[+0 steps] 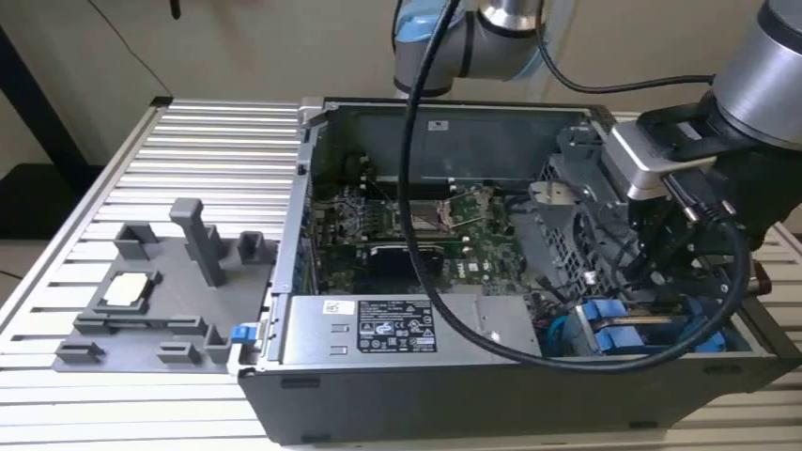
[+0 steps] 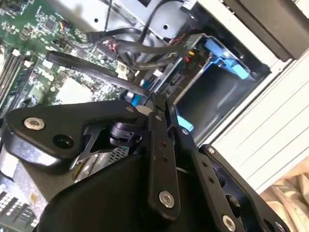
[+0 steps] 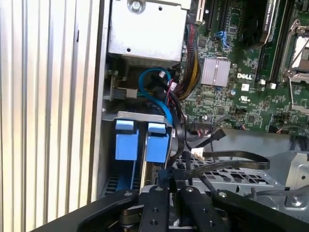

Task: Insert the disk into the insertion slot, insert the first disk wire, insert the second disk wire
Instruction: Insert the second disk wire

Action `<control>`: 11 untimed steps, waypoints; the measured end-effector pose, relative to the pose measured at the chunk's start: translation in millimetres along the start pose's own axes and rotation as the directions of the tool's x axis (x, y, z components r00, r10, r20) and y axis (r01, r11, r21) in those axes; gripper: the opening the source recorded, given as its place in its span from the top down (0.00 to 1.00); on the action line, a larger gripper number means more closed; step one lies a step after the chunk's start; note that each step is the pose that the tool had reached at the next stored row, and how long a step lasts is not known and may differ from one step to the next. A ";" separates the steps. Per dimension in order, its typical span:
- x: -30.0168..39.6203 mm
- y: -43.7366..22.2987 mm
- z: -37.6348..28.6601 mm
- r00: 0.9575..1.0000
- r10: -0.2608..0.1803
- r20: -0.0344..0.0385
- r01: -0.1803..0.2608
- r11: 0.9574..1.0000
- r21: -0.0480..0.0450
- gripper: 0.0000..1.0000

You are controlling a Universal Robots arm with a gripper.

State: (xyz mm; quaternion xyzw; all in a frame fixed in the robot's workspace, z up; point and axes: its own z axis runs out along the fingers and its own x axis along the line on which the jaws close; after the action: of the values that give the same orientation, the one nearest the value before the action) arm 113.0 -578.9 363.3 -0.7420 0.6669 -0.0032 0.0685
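- Claw [image 3: 172, 180] is down inside the open computer case [image 1: 414, 395], at the drive cage [image 1: 589, 235] on the exterior view's right; fingers pinched close together on a dark cable end [image 2: 153, 99] next to the blue drive fronts.
- What exactly sits between the fingertips is partly hidden, so I can't tell for sure that it's gripped.
- Disk [image 3: 156, 141]: already seated in its slot [image 3: 140, 117], blue front showing, side by side with the other blue-fronted drive [image 3: 126, 140]. Claw tips sit just beside the disk's front.
- Blue cable [image 3: 155, 94] loops from above the disk towards the power supply box [image 3: 145, 29].
- Black flat cables [image 3: 227, 162] lie loose across the grey cage top, near the claw.
- Green motherboard [image 1: 414, 225] fills the case floor beyond the cage.
- Case stands on a ribbed metal surface [image 1: 213, 150]; grey plastic fixture tray [image 1: 163, 291] sits on it at the exterior view's left, well apart from the claw.
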 end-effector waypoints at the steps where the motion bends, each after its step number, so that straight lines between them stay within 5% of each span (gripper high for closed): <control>1: 2.0 -1.5 0.5 1.000 0.001 0.001 -0.001 1.000 -0.006 0.84; 6: 4.8 -14.9 3.7 1.000 0.005 0.006 -0.005 0.999 -0.052 0.84; 11: 5.4 -15.3 8.5 0.999 0.040 0.015 -0.040 0.998 -0.049 0.84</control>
State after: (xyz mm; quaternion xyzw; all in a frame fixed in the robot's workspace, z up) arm 129.5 -581.9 356.0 -0.7299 0.6809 0.0201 0.0559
